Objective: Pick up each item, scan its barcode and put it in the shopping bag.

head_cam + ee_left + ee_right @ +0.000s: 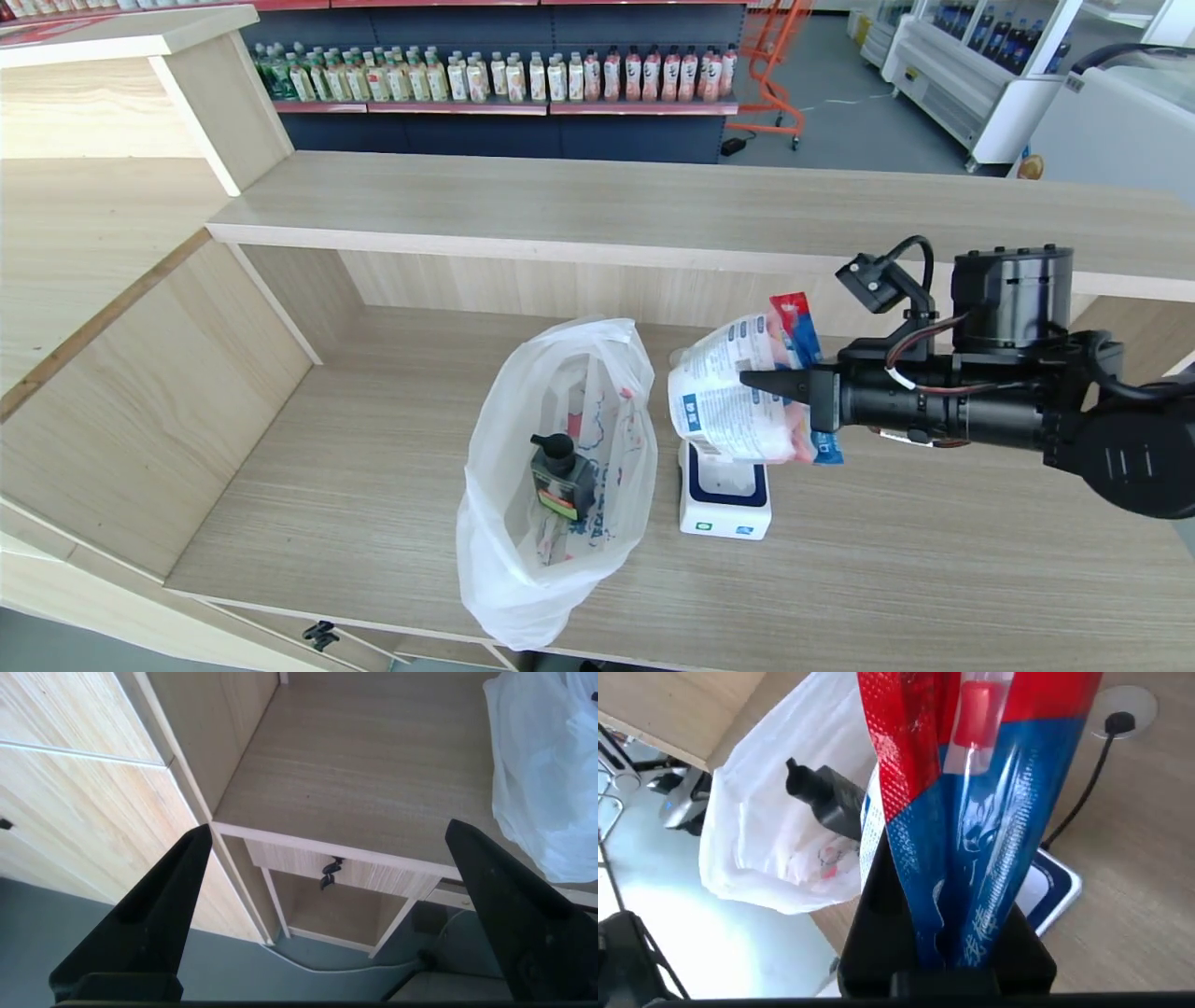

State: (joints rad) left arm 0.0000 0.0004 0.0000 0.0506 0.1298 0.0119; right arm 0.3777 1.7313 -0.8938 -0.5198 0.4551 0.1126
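My right gripper [761,385] is shut on a white, red and blue snack packet [738,387], holding it above the white barcode scanner [724,493] on the counter. In the right wrist view the packet [971,821] stands pinched between the black fingers [882,905], with the scanner [1050,891] below it. To the scanner's left stands the white plastic shopping bag [504,523], mouth open, with a dark pump bottle [562,476] inside; the bottle [827,793] also shows in the bag [757,840]. My left gripper [327,905] hangs open and empty off the counter's front edge.
The wooden counter [840,579] has free surface right of the scanner and left of the bag. A raised ledge [653,210] runs along the back and a side wall [140,392] closes the left. A drawer handle [329,870] sits under the front edge.
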